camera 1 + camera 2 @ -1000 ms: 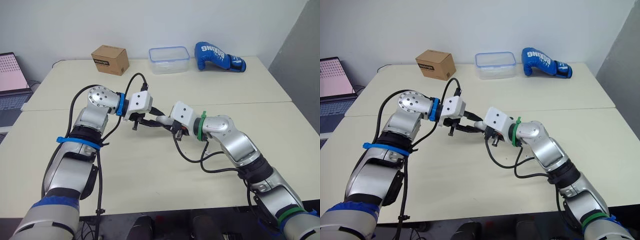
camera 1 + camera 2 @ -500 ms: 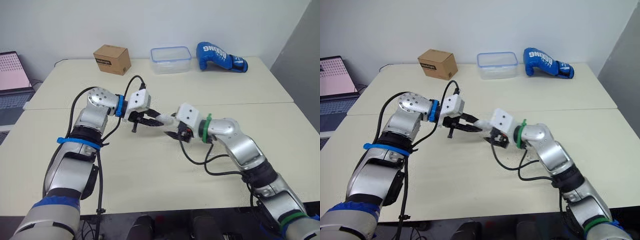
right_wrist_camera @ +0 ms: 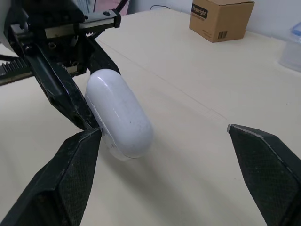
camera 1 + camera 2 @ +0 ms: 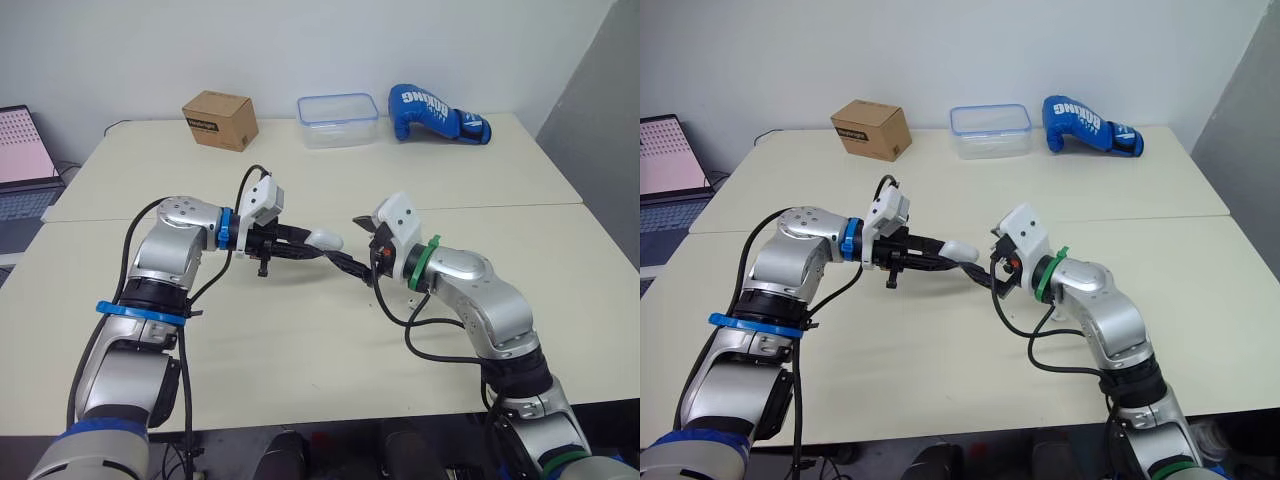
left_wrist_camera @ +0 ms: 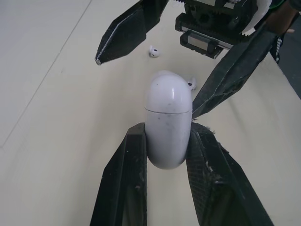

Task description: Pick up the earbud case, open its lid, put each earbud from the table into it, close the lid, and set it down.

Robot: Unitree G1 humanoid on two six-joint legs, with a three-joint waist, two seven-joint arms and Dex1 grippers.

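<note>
Jaws on the left arm are clamped on the case [image 4: 325, 238], pinching its lower half from both sides. The right jaws stand wide apart, one jaw set against the case's side at the seam [image 5: 168, 111], as far as I can tell, and the other well clear of it. The left arm reaches in from 9 o'clock and the right from 3 o'clock. They meet over the middle of the bench [image 4: 300, 340], where the case hangs above the surface, roughly level, its lid [image 5: 168, 92] pointing to 3 o'clock.

The lid looks shut, so opening it seems to be the step in hand. The left grip sits wholly below the seam, which is right: the lid is free to swing. To do it well, the right jaw at the seam should catch the lid's lip and lever it away from the hinge with a short, gentle push. Meanwhile the left jaws should squeeze firmly enough that the body neither twists nor slides out. Too hard a shove would likely pop the case loose.

The case is white, glossy and pill-shaped, rounded at both ends, with a fine seam ringing it and a few tiny dark specks. That smooth shell probably offers little purchase.

Two small white earbuds [image 5: 154, 51] lie on the bench beyond the lid end, beneath the right jaws. The second is half hidden behind the case.
</note>
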